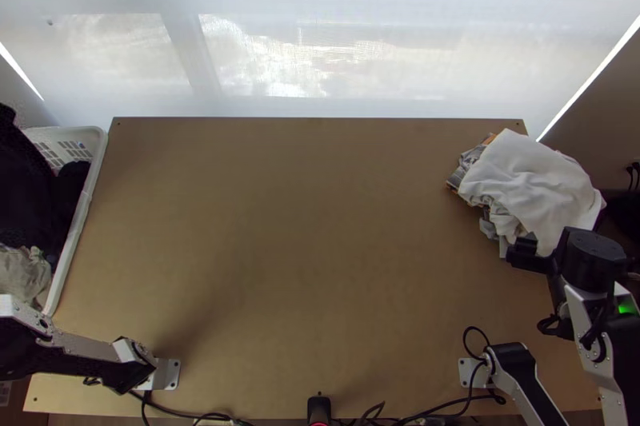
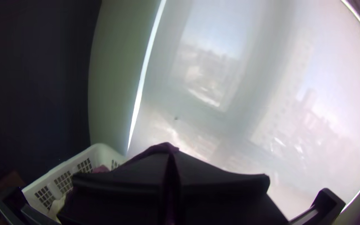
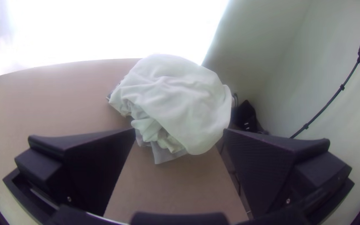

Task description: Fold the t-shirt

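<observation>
A white cloth point(image 1: 532, 178) lies bunched at the table's far right, over grey folded-looking pieces point(image 1: 472, 161). My right gripper point(image 1: 576, 254) is at the pile's near edge in the top view. The right wrist view has that gripper point(image 3: 179, 132) open, with the white cloth point(image 3: 176, 100) beyond its wide-set black fingers and nothing between them. In the left wrist view my left gripper point(image 2: 170, 166) is shut, its black fingers side by side. Whether the white cloth is the t-shirt, I cannot tell.
A white basket point(image 1: 90, 178) with dark and light clothes stands at the left edge, and its rim point(image 2: 101, 146) appears beside my left gripper. Bare table point(image 1: 304, 242) stretches across the middle. Cables point(image 1: 200, 416) run along the near edge. A thin black pole point(image 3: 330, 100) stands by the wall.
</observation>
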Controlling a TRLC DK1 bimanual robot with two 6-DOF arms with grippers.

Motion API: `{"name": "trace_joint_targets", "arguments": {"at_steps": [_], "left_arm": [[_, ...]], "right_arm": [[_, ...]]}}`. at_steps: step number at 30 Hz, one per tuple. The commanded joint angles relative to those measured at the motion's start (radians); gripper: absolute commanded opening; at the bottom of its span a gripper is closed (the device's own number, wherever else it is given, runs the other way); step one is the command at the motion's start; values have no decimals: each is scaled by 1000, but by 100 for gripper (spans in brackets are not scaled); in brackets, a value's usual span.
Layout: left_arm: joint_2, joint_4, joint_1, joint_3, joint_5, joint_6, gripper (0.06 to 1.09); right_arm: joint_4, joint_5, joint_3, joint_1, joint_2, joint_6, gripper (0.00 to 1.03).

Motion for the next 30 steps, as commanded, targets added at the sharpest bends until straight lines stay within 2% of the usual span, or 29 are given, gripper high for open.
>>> {"name": "trace_joint_targets", "arguments": {"at_steps": [1, 4, 10, 20, 24, 30], "left_arm": [[-103, 42, -121, 175, 38, -39, 9], [-139, 90, -215, 181, 35, -41, 9], [-197, 60, -535, 147, 29, -21, 9], [-169, -62, -1184, 115, -184, -24, 9], [-134, -61, -1367, 115, -221, -47, 9], [-82, -73, -1548, 103, -221, -93, 9]], "right_arm": [[-6, 1, -20, 0, -61, -3, 98], [-6, 1, -23, 0, -80, -7, 98], [-6, 1, -23, -8, -87, -6, 98], [11, 2, 5, -13, -63, -3, 98], [11, 5, 3, -17, -63, -3, 98], [6, 5, 3, -45, -67, -3, 98]]}}
